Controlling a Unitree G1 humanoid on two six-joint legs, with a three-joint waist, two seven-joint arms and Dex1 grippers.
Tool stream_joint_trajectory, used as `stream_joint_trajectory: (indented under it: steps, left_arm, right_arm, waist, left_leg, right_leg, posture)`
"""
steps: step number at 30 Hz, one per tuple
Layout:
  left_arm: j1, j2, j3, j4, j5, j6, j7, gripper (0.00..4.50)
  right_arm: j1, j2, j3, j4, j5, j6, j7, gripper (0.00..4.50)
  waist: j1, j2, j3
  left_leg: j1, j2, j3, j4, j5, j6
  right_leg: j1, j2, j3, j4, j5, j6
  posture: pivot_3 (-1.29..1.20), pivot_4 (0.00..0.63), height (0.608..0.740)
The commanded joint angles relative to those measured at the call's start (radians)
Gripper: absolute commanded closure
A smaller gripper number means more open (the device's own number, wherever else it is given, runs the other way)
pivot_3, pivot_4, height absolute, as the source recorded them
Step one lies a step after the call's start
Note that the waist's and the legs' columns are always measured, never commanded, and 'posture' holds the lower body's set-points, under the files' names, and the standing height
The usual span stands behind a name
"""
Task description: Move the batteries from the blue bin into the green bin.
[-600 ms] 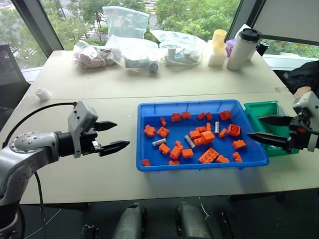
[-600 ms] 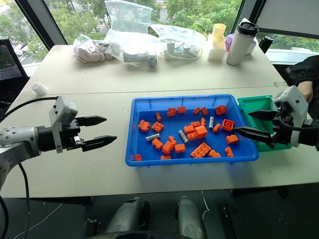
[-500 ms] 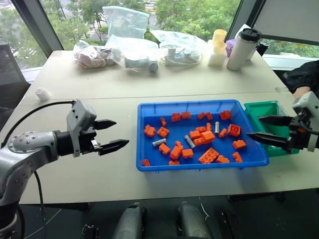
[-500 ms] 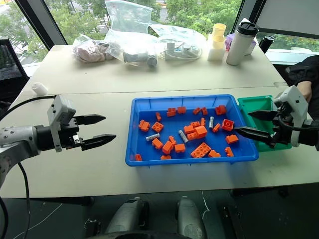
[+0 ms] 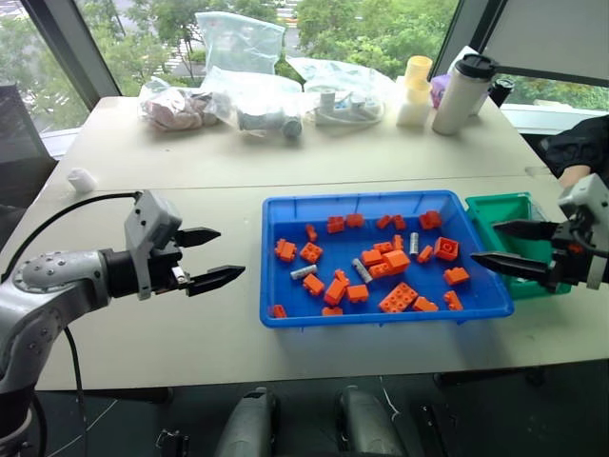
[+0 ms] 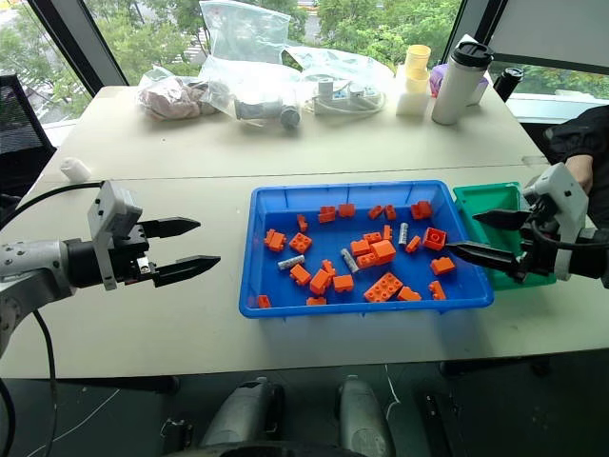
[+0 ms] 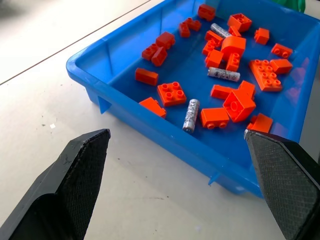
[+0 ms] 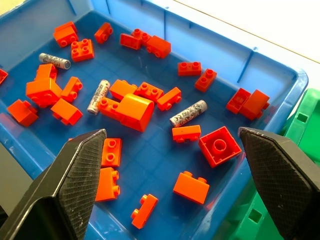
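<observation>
Left gripper (image 5: 215, 256) hovers over bare table (image 5: 143, 162), jaws spread wide, nothing in them, left of the blue bin (image 5: 285, 319). Inside that bin, three batteries (image 5: 304, 271) lie among orange bricks (image 5: 397, 298). At the bin's right edge, the right gripper (image 5: 509, 247) hangs wide open and empty, just in front of the green bin (image 5: 495, 207).
</observation>
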Motion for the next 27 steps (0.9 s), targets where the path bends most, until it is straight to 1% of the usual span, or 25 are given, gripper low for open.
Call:
stream_joint_trajectory:
  steps: [1,7,10,13,14,17,20,22,24,27]
  left_arm:
    - [-0.008,0.007,-0.004,-0.012,0.02,-0.035,-0.002,0.0]
    - [-0.026,0.024,-0.033,-0.002,0.042,-0.058,-0.029,0.0]
    - [-0.043,0.064,-0.056,0.015,0.066,-0.069,-0.073,0.0]
    - [-0.065,0.116,-0.064,0.038,0.063,-0.062,-0.126,0.0]
    - [-0.064,0.157,-0.065,0.045,0.072,-0.069,-0.167,0.0]
    - [-0.083,0.271,-0.068,0.068,0.107,-0.114,-0.284,0.0]
    - [-0.109,0.31,-0.067,0.065,0.106,-0.125,-0.32,0.0]
    - [-0.115,0.324,-0.06,0.05,0.102,-0.121,-0.331,0.0]
    - [-0.115,0.326,-0.049,0.035,0.093,-0.11,-0.33,0.0]
    - [-0.098,0.327,-0.026,0.007,0.081,-0.086,-0.321,0.0]
  right_arm:
    - [-0.015,0.005,-0.012,0.002,-0.005,-0.019,0.003,0.13]
    - [-0.05,-0.022,0.025,0.047,-0.046,-0.052,0.015,0.13]
    - [-0.124,-0.018,0.1,0.056,-0.051,-0.069,0.04,0.13]
    - [-0.22,0.0,0.168,0.045,-0.031,-0.055,0.057,0.13]
    - [-0.286,0.024,0.216,0.036,-0.018,-0.039,0.062,0.13]
    - [-0.507,0.139,0.442,0.017,-0.047,-0.025,0.111,0.13]
    - [-0.628,0.243,0.589,0.038,-0.105,-0.04,0.141,0.13]
    - [-0.688,0.32,0.668,0.062,-0.15,-0.063,0.141,0.13]
    - [-0.716,0.384,0.717,0.087,-0.19,-0.091,0.127,0.13]
    - [-0.726,0.44,0.779,0.116,-0.247,-0.129,0.135,0.13]
  waist:
    - [0.0,0.0,0.0]
    - [0.0,0.0,0.0]
    - [-0.003,0.0,0.0]
    - [-0.006,0.004,0.002]
    - [-0.006,0.004,0.002]
    - [-0.02,0.003,0.004]
    - [-0.023,0.003,0.005]
    - [-0.015,0.004,0.005]
    - [-0.008,0.003,0.006]
    - [0.0,0.003,0.006]
  left_leg:
    - [0.0,0.0,0.0,0.0,0.0,0.0]
    - [0.0,0.0,0.0,0.0,0.0,0.0]
    - [0.0,0.0,0.0,0.0,0.0,0.0]
    - [0.0,0.0,0.0,0.0,0.0,0.0]
    - [0.0,0.0,0.0,0.0,0.0,0.0]
    - [0.0,0.001,0.001,-0.001,0.0,0.0]
    - [0.001,0.001,0.001,-0.003,0.0,0.0]
    - [-0.001,0.0,0.0,-0.004,0.0,0.0]
    - [-0.006,0.0,0.001,-0.004,0.0,0.0]
    - [-0.019,0.0,0.0,0.002,0.0,-0.001]
  right_leg:
    - [0.0,0.0,0.0,0.0,0.0,0.0]
    - [0.0,0.0,0.0,0.0,0.0,-0.001]
    - [0.0,0.0,0.0,0.0,-0.001,-0.002]
    - [-0.001,0.0,0.0,0.0,-0.001,-0.002]
    - [-0.001,0.0,0.0,0.0,-0.001,-0.002]
    - [-0.002,0.001,0.0,0.0,-0.001,-0.002]
    - [-0.002,0.001,0.0,0.0,-0.001,-0.001]
    - [-0.003,0.001,0.0,-0.001,0.0,0.001]
    - [-0.008,0.0,0.0,-0.001,0.001,0.001]
    - [-0.021,0.0,-0.001,0.003,0.001,0.001]
  posture:
    - [0.0,0.15,0.74]
    - [0.0,0.15,0.74]
    - [0.0,0.15,0.74]
    - [0.0,0.15,0.74]
    - [0.0,0.15,0.74]
    - [0.0,0.15,0.74]
    - [0.0,0.15,0.74]
    - [0.0,0.15,0.74]
    - [0.0,0.15,0.74]
    - [0.0,0.15,0.74]
